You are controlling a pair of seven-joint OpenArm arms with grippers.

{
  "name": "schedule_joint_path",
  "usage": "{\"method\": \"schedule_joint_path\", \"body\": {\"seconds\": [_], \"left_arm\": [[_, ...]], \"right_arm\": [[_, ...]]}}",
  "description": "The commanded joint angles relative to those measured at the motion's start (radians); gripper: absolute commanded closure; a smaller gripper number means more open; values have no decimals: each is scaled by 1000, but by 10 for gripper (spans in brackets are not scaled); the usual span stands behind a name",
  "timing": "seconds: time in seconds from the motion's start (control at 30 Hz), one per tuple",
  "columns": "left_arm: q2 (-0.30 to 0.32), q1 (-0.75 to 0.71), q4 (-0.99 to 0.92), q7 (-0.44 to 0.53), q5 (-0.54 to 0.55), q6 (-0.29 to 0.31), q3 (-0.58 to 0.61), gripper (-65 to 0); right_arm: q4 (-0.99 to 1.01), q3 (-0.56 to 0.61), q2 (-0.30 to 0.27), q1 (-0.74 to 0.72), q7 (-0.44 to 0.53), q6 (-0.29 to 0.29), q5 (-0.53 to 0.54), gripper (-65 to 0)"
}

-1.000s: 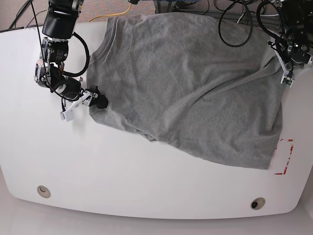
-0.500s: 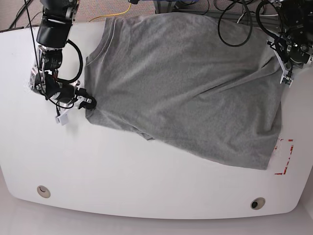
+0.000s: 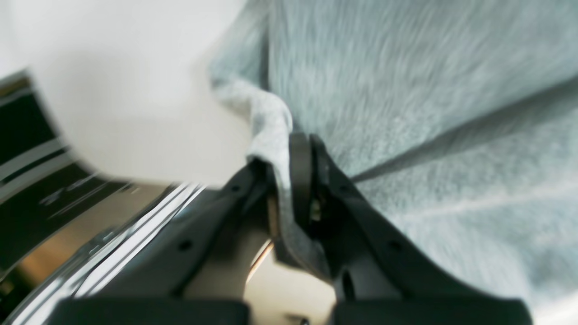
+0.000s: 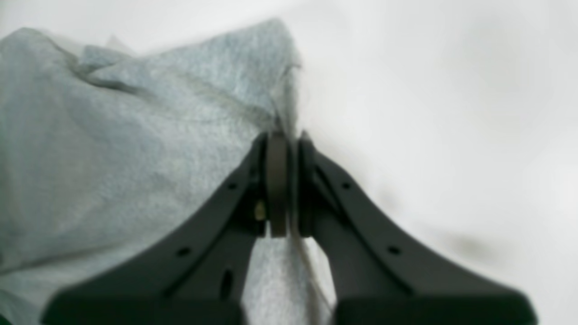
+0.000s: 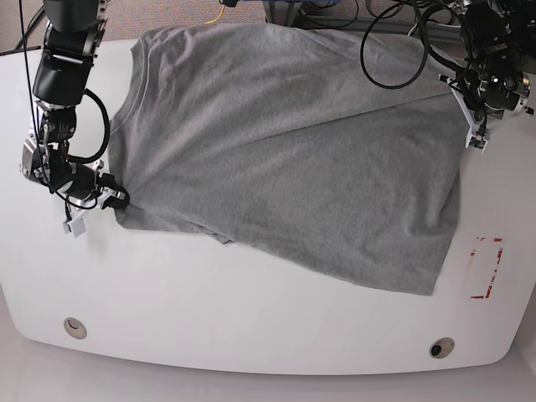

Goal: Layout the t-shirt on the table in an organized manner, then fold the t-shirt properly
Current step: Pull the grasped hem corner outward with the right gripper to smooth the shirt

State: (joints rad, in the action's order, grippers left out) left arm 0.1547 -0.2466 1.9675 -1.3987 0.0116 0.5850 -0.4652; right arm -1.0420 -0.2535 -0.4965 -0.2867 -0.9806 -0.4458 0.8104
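The grey t-shirt (image 5: 285, 151) lies spread across the white table (image 5: 251, 327), plain side up, with diagonal creases and a tucked fold along its near edge. At its left corner in the base view, my right gripper (image 5: 117, 199) is shut on the fabric; the right wrist view shows the jaws (image 4: 282, 144) pinching a thin edge of the t-shirt (image 4: 135, 158). My left gripper (image 5: 473, 138) is shut on the right edge of the shirt; the left wrist view shows a fold of the t-shirt (image 3: 406, 90) clamped between the jaws (image 3: 300, 149).
A red tape rectangle (image 5: 486, 268) marks the table near its right edge, just beyond the shirt's near corner. Two round grommets (image 5: 74, 327) (image 5: 441, 347) sit near the front edge. Cables (image 5: 394, 50) hang over the shirt's far right part.
My right gripper closed on the shirt's left corner and pulled it left. The whole shirt slid left, off the red tape, and my left gripper followed, still holding its edge.
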Motion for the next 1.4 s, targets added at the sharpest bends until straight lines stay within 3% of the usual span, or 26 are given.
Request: {"method": "schedule_joint_path", "body": {"seconds": [0.0,0.1,0.27,0.57,0.8,1.1,1.17,1.37], "left_arm": [[-13,36,16,2,-9,3,19,0],[-36,62,16,2,-9,2,56,0],[-82,97,14,2,-9,0,115,0],[-151,129,14,2,-11,0,141,0],[-148,123,14,2,-11,0,156,0],[-93,57,14,2,-9,0,155,0],[-89,51,14,2,-9,0,155,0],[-79,37,14,2,-9,0,155,0]], "right_arm": [[35,64,-46,-73,50,-5,19,-33],[96,105,-67,-118,76,-8,19,-33],[202,184,-84,-210,148,-63,-9,-33],[355,227,-67,-339,268,-133,-199,-33],[412,224,-41,-405,325,-192,-356,-33],[409,224,-41,-408,329,-193,-360,-38],[409,224,-41,-408,328,-193,-360,-65],[354,217,-51,-365,305,-193,-326,-339]]}}
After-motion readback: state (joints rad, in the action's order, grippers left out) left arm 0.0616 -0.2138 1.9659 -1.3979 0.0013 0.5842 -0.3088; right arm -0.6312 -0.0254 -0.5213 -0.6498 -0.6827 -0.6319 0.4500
